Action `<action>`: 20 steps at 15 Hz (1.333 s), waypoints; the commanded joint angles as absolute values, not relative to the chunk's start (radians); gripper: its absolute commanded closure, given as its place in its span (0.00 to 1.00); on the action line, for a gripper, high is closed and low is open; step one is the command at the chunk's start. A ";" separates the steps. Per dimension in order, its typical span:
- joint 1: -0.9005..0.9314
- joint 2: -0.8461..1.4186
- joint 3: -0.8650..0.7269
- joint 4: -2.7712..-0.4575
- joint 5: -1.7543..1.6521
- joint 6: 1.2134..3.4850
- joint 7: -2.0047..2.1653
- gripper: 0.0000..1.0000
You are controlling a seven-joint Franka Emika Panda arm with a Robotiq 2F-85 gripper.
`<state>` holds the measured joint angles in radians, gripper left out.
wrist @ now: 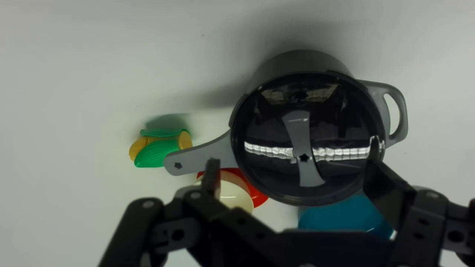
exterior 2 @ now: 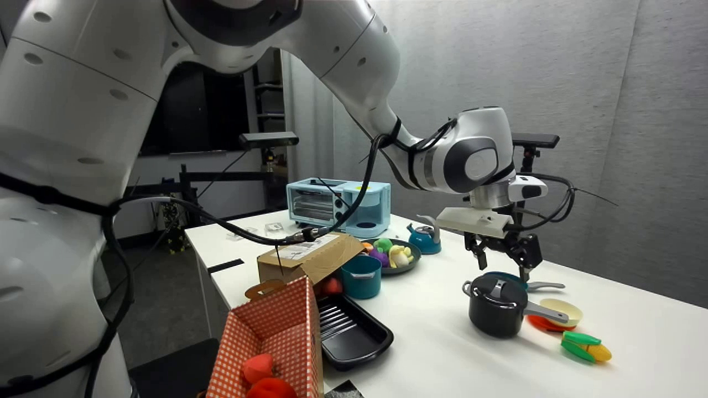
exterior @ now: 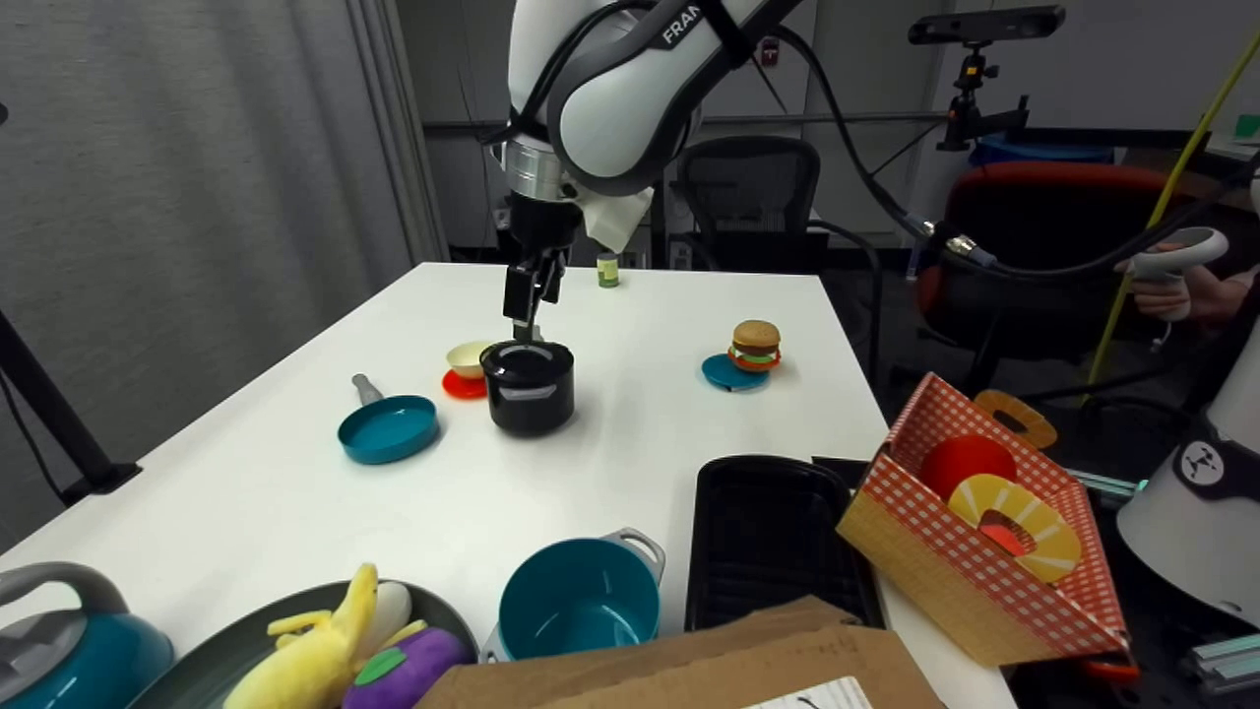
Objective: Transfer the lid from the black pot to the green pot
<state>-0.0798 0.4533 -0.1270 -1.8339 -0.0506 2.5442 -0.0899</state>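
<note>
The lid [wrist: 269, 118] is dark and glassy with a grey strap handle across it. It sits on the black pot [exterior: 532, 412], also seen in an exterior view [exterior 2: 494, 320]. The pot has a long grey handle on one side and a loop handle on the other. My gripper [wrist: 293, 152] is open and empty, above the lid, its fingers spread wide on either side of the lid handle; it shows in an exterior view too [exterior 2: 503, 271]. The green pot [exterior: 551, 591], teal and uncovered, stands well apart from it, beside a cardboard box [exterior 2: 315, 257], and is out of the wrist view.
Around the black pot are a teal pan [exterior: 389, 430], a cream bowl [wrist: 233, 194] on a red plate [wrist: 259, 198] and a toy corn [wrist: 159, 150]. A black tray [exterior: 783, 551], a checkered basket [exterior: 984, 551] and a dish of toy vegetables [exterior 2: 401, 268] lie near the green pot.
</note>
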 commanded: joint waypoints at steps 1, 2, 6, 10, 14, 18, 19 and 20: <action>-0.108 0.500 -0.102 -1.763 -0.031 2.526 -0.086 0.02; -0.112 0.508 -0.101 -1.753 -0.030 2.522 -0.091 0.02; -0.115 0.525 -0.096 -1.749 -0.034 2.523 -0.092 0.02; -0.110 0.536 -0.088 -1.770 -0.039 2.531 -0.091 0.02; -0.109 0.550 -0.081 -1.763 -0.041 2.531 -0.094 0.02; -0.115 0.553 -0.082 -1.752 -0.043 2.524 -0.104 0.29; -0.115 0.554 -0.082 -1.750 -0.044 2.526 -0.105 0.36; -0.115 0.554 -0.081 -1.749 -0.045 2.528 -0.107 0.45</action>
